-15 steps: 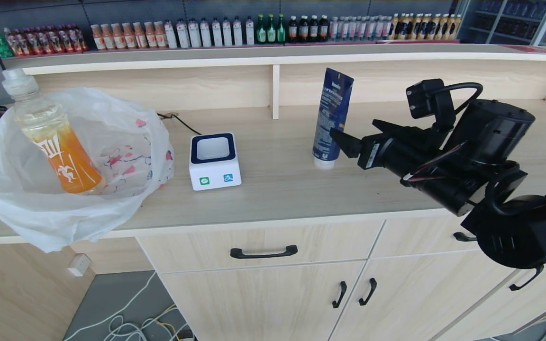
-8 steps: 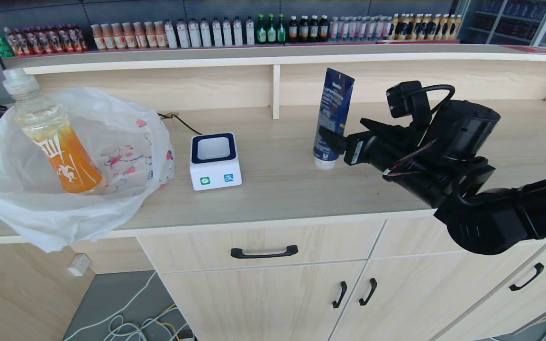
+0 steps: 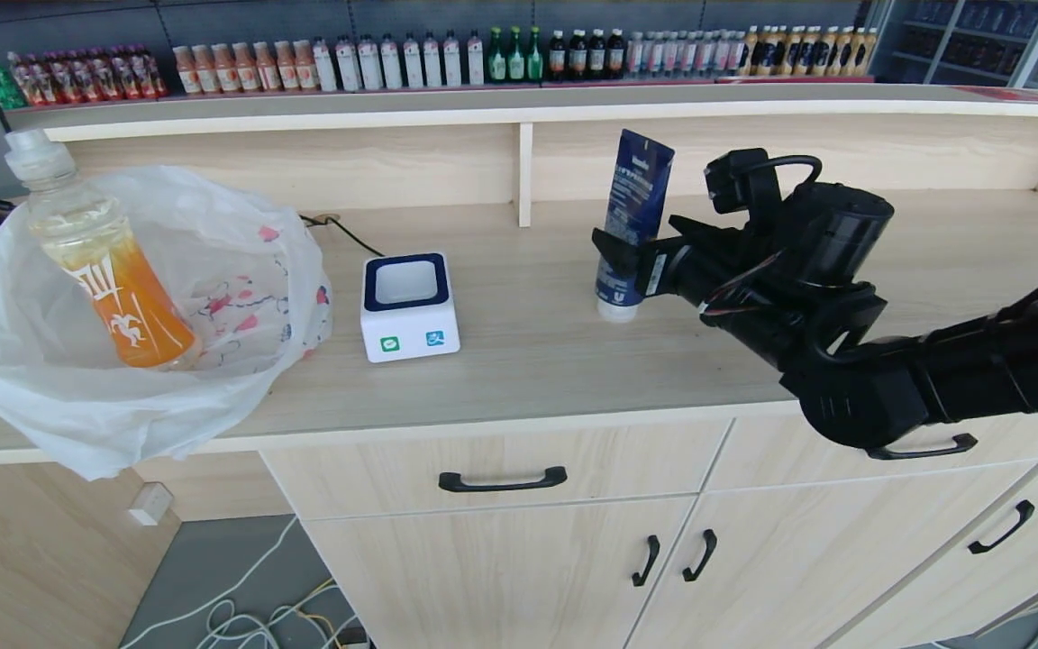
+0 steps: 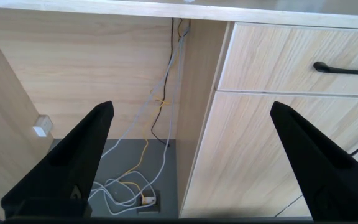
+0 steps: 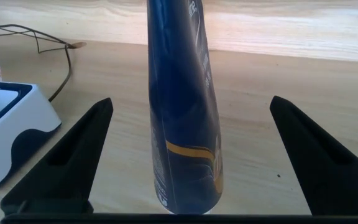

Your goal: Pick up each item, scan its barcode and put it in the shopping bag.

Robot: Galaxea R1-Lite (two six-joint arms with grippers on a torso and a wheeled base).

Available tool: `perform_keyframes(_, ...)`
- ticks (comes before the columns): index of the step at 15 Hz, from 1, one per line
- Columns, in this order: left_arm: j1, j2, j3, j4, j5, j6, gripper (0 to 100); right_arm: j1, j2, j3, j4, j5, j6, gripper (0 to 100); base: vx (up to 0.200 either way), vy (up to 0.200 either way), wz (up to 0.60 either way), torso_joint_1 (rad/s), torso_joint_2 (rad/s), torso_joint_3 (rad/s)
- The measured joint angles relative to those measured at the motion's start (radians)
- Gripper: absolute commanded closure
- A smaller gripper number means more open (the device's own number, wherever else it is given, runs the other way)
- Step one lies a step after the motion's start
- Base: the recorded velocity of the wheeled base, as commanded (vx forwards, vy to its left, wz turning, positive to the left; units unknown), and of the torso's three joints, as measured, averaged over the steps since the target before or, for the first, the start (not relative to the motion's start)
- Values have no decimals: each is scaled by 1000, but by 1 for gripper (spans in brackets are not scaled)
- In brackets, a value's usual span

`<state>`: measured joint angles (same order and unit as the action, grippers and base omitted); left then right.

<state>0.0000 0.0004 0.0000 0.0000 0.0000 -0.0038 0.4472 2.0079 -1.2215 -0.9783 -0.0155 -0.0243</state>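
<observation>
While upright, tube (image 3: pixel 636 194) within spread claw (image 5: pixel 189 102)

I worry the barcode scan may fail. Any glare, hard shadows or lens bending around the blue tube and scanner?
Head view: the edges of the counter bow slightly; the blue tube throws only a faint shadow; the window of the scanner looks pale, maybe reflection. Right wrist view: a soft sheen along the tube, no hard glare; the jaws are flat black.
</observation>
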Motion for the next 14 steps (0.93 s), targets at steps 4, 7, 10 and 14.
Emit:
perform_keyframes(4,0,0,0,0,0,0,0,0,30,-71,46,-1,0,0,0,0,0,0,0,0)
perform_keyframes(7,0,0,0,0,0,0,0,0,51,-105,51,-1,0,0,0,0,0,0,0,0)
perform_keyframes(10,0,0,0,0,0,0,0,2,71,-133,73,-2,0,0,0,0,0,0,0,0)
perform_keyframes(14,0,0,0,0,0,0,0,3,102,-180,83,-2,0,0,0,0,0,0,0,0)
